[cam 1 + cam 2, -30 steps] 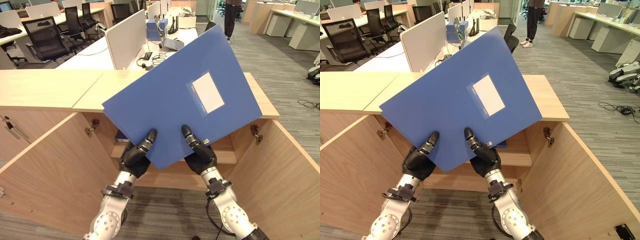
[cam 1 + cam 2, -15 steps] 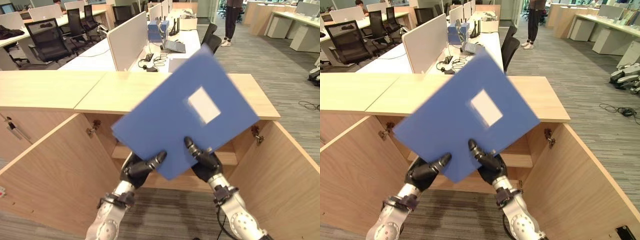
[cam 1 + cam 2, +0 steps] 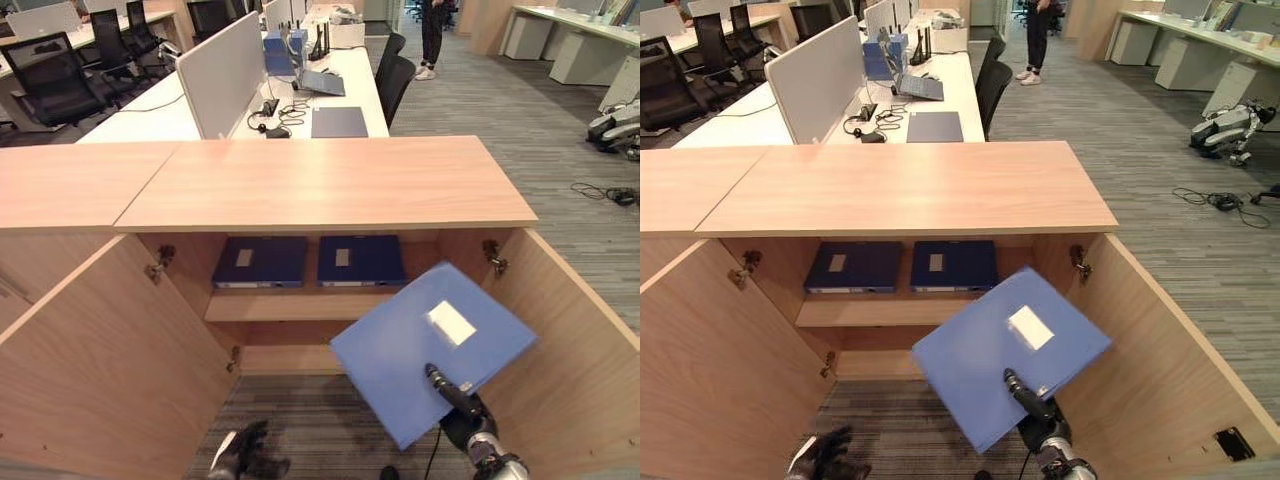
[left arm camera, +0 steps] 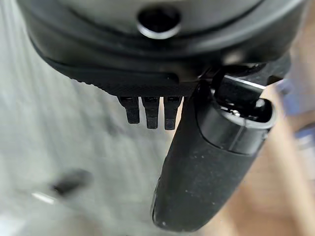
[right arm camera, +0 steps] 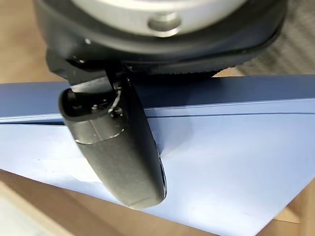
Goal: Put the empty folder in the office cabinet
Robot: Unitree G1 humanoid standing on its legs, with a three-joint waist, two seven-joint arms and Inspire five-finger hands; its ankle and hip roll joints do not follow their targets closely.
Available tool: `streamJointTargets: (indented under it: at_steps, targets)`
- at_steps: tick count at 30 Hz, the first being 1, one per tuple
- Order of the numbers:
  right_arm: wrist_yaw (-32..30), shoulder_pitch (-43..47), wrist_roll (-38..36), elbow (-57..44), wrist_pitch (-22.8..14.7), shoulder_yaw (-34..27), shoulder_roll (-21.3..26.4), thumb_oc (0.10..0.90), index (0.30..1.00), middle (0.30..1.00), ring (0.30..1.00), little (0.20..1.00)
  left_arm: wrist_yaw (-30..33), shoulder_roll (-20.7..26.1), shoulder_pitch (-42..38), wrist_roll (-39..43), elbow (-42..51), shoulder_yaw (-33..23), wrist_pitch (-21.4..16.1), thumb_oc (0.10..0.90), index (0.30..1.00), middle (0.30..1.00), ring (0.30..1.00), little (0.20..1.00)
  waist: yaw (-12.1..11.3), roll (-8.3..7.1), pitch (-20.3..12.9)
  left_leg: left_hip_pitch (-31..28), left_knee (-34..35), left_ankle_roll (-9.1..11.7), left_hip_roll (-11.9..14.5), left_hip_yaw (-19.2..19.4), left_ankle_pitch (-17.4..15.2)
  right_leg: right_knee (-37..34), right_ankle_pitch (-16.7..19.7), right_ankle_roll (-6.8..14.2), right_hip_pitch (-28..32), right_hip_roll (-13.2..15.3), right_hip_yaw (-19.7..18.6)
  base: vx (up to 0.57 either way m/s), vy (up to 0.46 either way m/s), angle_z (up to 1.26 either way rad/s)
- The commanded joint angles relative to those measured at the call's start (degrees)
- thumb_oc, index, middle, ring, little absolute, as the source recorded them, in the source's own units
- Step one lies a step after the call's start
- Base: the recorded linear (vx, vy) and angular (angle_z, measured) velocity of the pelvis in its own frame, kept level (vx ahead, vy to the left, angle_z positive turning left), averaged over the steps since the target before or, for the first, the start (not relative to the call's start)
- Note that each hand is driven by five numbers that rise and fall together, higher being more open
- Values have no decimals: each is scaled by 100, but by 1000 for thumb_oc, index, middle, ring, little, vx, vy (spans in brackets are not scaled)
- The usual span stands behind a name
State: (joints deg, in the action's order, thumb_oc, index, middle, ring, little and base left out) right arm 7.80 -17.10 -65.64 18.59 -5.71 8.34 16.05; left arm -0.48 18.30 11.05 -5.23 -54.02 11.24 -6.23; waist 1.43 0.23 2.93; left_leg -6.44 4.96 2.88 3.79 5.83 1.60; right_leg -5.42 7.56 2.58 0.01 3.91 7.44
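Our left hand (image 3: 243,455) has let go and dropped low, fingers loose, while our right hand (image 3: 462,414) alone pinches the flat blue folder with a white label (image 3: 425,345), lowered before the open light-wood cabinet (image 3: 330,185), beside its right door (image 3: 570,340).

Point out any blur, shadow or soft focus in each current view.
Left eye view: sharp; the cabinet interior is shaded. Left wrist view: floor behind the left hand is smeared and soft. Right wrist view: thumb of the right hand and folder are fairly crisp, the thumb shadowing the cover.
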Motion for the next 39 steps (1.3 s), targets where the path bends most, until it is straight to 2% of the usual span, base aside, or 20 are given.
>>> streamJointTargets:
  at_steps: [1, 8, 22, 26, 27, 28, 29, 30, 31, 32, 33, 35, 37, 39]
  targets:
    - [578, 654, -120, -631, -416, 106, -295, 400, 300, 300, 300, 300, 121, 253, -396, -437, -289, 64, -268, 800, 900, 900, 900, 900, -37, -229, -80, 73, 4, 257, 145, -193, -332, 181, -491, 875, 485, 797, -104, 0, 0, 0]
    - [539, 780, -244, -467, -448, 214, -364, 400, 300, 300, 300, 300, 159, 121, -436, -585, -826, 130, -204, 800, 900, 900, 900, 900, -35, -225, -75, 26, 4, 248, 136, -175, -364, 177, -492, 866, 513, 792, -124, 0, 0, 0]
    - [393, 968, -605, -242, -484, 219, -594, 400, 300, 300, 300, 300, 255, 153, -558, -219, -688, 74, -242, 800, 900, 900, 900, 900, -91, -223, 6, -6, 4, 140, 3, -142, -443, 431, -482, 967, 395, 914, -137, -2, 27, 0]
    - [413, 1038, -580, -210, -445, 205, -559, 400, 300, 300, 300, 300, 171, 214, -549, -225, -572, 157, -256, 800, 900, 900, 900, 900, -108, -165, 162, -48, 4, -19, -79, -121, -480, 1411, -517, 1073, -113, 983, -291, -37, 100, -10]
    - [414, 1039, -580, -209, -445, 204, -559, 400, 300, 300, 300, 300, 170, 214, -550, -225, -571, 157, -255, 800, 900, 900, 900, 900, -114, -168, 159, -44, 4, -21, -83, -115, -481, 1436, -529, 1075, -134, 987, -302, -55, 127, -14]
    - [431, 1037, -585, -225, -433, 178, -551, 400, 300, 300, 300, 300, 124, 271, -531, -277, -509, 171, -256, 800, 900, 900, 900, 900, -91, -103, 247, -85, 4, -99, -82, -143, -465, 2256, -290, 1162, -547, 949, -463, -71, 157, -7]
    - [399, 1107, -581, -175, -445, 167, -556, 400, 300, 300, 300, 300, 129, 310, -493, -270, -475, 141, -257, 800, 900, 900, 900, 900, -57, -33, 350, -145, 4, -145, -42, -124, -464, 2768, 68, 1209, -870, 926, -472, -125, 207, -27]
    - [394, 1202, -622, -116, -456, 149, -569, 400, 300, 300, 300, 300, 129, 335, -484, -247, -445, 132, -265, 800, 900, 900, 900, 900, -78, 58, 447, -155, 4, -168, 22, -45, -456, 3272, 257, 1242, -1217, 921, -392, -93, 154, -40]
    - [391, 1236, -632, -102, -465, 156, -590, 400, 300, 300, 300, 300, 126, 364, -469, -255, -444, 146, -260, 800, 900, 900, 900, 900, -93, 153, 478, -179, 4, -170, 100, -24, -462, 3563, 282, 1242, -1415, 957, -190, -13, 121, -66]
    - [364, 1249, -617, -109, -466, 174, -601, 400, 300, 300, 300, 300, 127, 389, -430, -260, -418, 144, -235, 800, 900, 900, 900, 900, -114, 170, 465, -255, 4, -173, 92, 8, -524, 3707, 360, 1242, -1541, 1078, 40, 109, 71, -54]
    - [349, 1231, -603, -124, -465, 157, -591, 400, 300, 300, 300, 300, 130, 426, -406, -262, -395, 113, -229, 800, 900, 900, 900, 900, -106, 124, 446, -351, 4, -176, 25, 41, -614, 3600, 412, 1242, -1584, 1201, 235, 221, 29, -50]
    - [313, 1201, -566, -73, -428, 145, -555, 400, 300, 300, 300, 300, 143, 503, -384, -233, -460, -3, -235, 800, 900, 900, 900, 900, -42, -21, 408, -520, 4, -173, -177, -5, -799, 2764, 278, 1217, -1497, 1289, 455, 288, -43, -29]
    - [300, 1212, -537, -23, -428, 163, -509, 400, 300, 300, 300, 300, 197, 524, -448, -103, -627, -150, -219, 800, 900, 900, 900, 900, 69, -134, 443, -697, 4, -101, -260, -196, -931, 1659, 275, 1112, -1500, 1197, 510, 302, -129, -14]
    - [291, 1223, -507, 61, -440, 173, -502, 400, 300, 300, 300, 300, 239, 463, -552, -8, -834, -268, -215, 800, 900, 900, 900, 900, 212, -144, 452, -866, 4, -6, -197, -332, -1061, 876, 524, 1150, -1626, 1077, 435, 323, -128, -3]
